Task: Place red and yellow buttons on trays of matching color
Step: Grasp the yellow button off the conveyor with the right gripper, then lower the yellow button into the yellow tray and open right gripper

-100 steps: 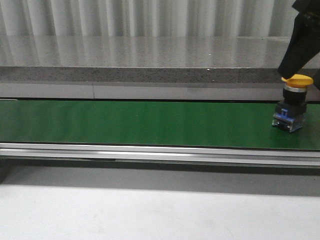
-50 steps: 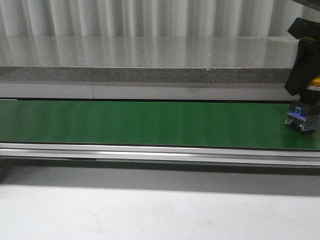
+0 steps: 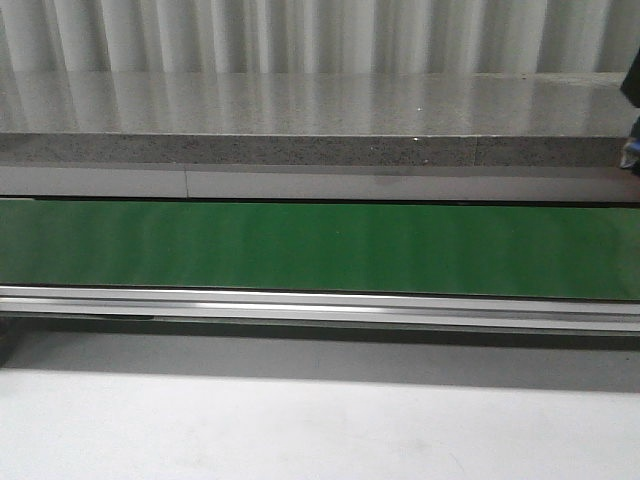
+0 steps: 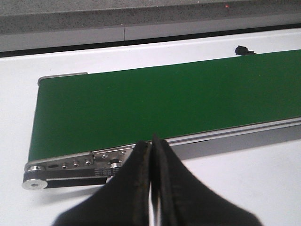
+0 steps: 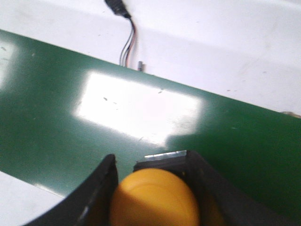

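My right gripper (image 5: 153,188) is shut on the yellow button (image 5: 155,200), whose round yellow cap fills the space between the two black fingers, above the green conveyor belt (image 5: 56,117). In the front view only a dark sliver of the right arm (image 3: 632,110) shows at the far right edge, and only the button's base is still in that view. My left gripper (image 4: 151,150) is shut and empty, over the white table just in front of the belt's near rail (image 4: 84,162). No red button and no trays are in view.
The green belt (image 3: 320,248) runs across the front view with a metal rail (image 3: 320,305) along its near side and a grey stone ledge (image 3: 300,150) behind. A cable (image 5: 127,42) hangs at the belt's far edge in the right wrist view.
The right gripper closed on the yellow button on the belt's right end and lifted it up and right, to the edge of the front view. The left arm has not moved.
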Robot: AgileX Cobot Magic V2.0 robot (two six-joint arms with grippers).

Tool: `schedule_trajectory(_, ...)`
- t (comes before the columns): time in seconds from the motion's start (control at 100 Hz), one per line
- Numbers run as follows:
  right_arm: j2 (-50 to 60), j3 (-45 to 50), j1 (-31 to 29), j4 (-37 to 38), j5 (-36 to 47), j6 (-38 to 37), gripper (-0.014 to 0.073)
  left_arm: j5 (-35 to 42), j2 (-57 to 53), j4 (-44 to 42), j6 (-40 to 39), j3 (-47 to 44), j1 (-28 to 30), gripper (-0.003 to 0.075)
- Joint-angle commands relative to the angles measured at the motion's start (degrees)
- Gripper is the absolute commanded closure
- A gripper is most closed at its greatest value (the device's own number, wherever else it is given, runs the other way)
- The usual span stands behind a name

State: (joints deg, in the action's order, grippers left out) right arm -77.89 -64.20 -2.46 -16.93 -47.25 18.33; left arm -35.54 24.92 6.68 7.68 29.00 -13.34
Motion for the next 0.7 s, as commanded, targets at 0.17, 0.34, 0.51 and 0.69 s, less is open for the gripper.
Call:
schedule_trajectory(0.17, 9.5, -0.8, -5.7, 21.8, 3.7, -21.7, 0.0594, 4.1, 0.2, 1.0, -0.1, 1.4, -0.4, 0.0741)
schedule_trajectory(0.34, 13.8, -0.6, -14.0, 32.9, 1.7, -33.1, 0.0594, 4.1, 0.2, 1.0, -0.1, 1.4, -0.4, 0.0741)
schedule_trajectory(0.51, 15.5, 3.2, -23.1, 36.2, 3.1, -39.3, 0.0594, 4.1, 0.2, 1.0, -0.1, 1.4, -0.4, 0.0741)
schedule_trajectory(0.69, 15.5, 10.2, -28.6, 40.2, 7.1, -45.4, 0.0594, 4.1, 0.2, 1.0, -0.1, 1.4, -0.4, 0.0741)
